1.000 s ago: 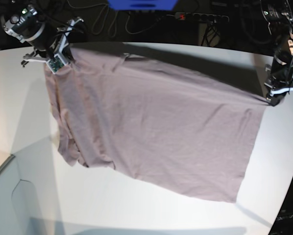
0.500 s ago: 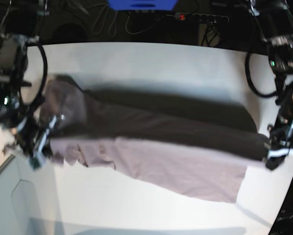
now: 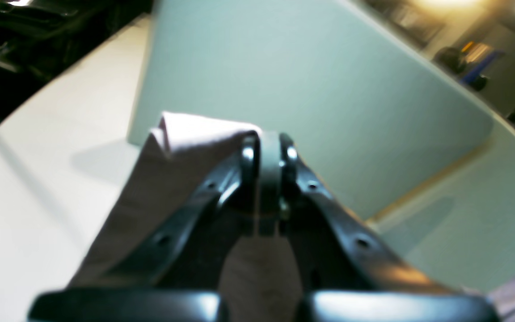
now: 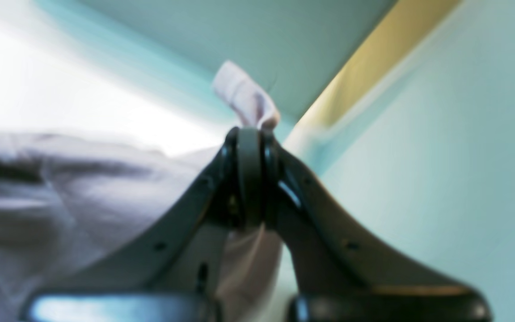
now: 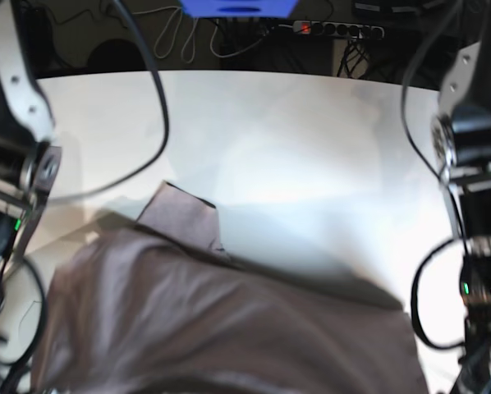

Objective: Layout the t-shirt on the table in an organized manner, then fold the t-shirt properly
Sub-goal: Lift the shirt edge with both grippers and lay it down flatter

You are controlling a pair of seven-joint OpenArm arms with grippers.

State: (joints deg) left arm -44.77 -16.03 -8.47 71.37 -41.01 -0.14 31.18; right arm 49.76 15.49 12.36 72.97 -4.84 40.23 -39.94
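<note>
The mauve-grey t-shirt is held up at the near side of the white table and fills the bottom of the base view. One flap still trails on the tabletop. In the left wrist view my left gripper is shut on a fold of the t-shirt, with cloth poking past the fingertips. My right gripper is likewise shut on the t-shirt, and a small tip of cloth sticks out above it. In the base view both sets of fingertips are hidden below the cloth and the frame edge.
My two arms stand at the right and left edges of the table. A power strip, cables and a blue object lie behind the far edge. A pale green panel stands beyond the grippers.
Both grippers have carried the shirt's far edge from the back of the table toward the near side. The shirt was spread flat; now it is bunched close to the camera and the back of the table is uncovered.
</note>
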